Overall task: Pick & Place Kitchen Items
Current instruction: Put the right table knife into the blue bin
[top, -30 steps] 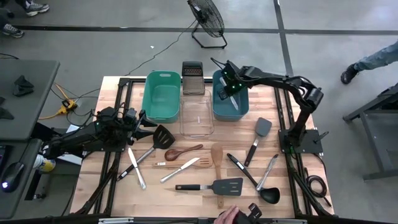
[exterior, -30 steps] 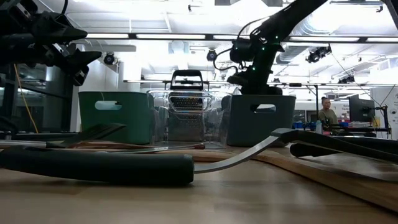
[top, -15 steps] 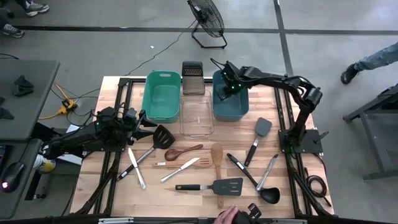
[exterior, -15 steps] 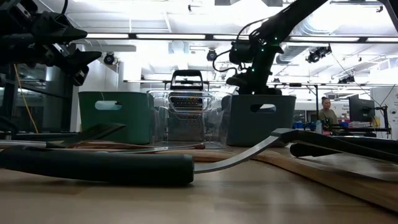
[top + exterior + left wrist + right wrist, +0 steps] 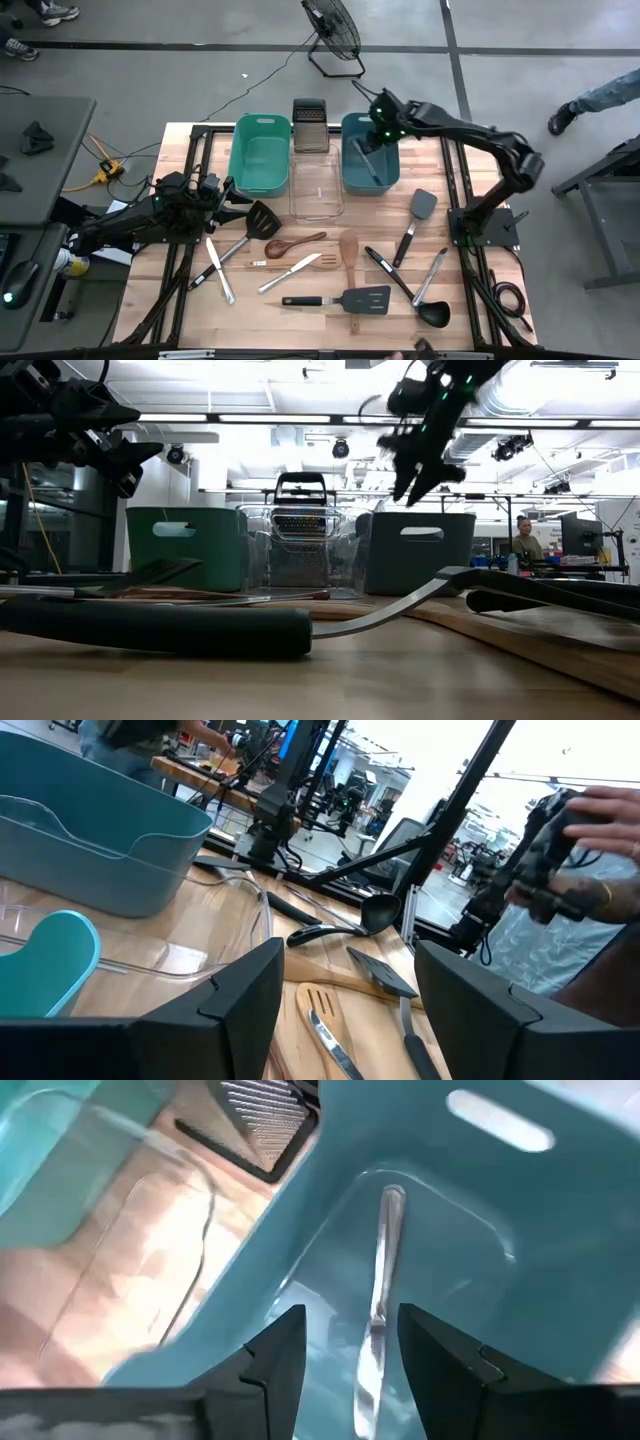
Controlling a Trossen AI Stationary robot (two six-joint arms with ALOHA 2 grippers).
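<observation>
My right gripper [image 5: 380, 128] hangs open above the blue tub [image 5: 349, 172], fingers slanting down, nothing between them; in the low view my right gripper [image 5: 420, 472] is clear of the rim. A silver knife [image 5: 380, 1270] lies on the tub's floor, also seen as the knife [image 5: 368, 160]. Loose on the table lie a black turner [image 5: 262, 218], a wooden spoon [image 5: 296, 243], a wooden spatula [image 5: 349, 250], a slotted turner [image 5: 346, 299], a grey spatula [image 5: 416, 213] and a ladle [image 5: 431, 302]. My left gripper [image 5: 232, 190] waits open and level at the table's left.
A teal tub [image 5: 244, 160], a clear tub [image 5: 316, 205] and a steel grater [image 5: 310, 125] stand in the far row beside the blue tub. Two knives [image 5: 216, 266] lie at the near left. A person's hand [image 5: 592, 812] shows beyond the table's near edge.
My right gripper has opened and let go of the silver knife, which now lies in the blue tub. The gripper has then risen above the tub and drawn a little toward the table's right edge.
</observation>
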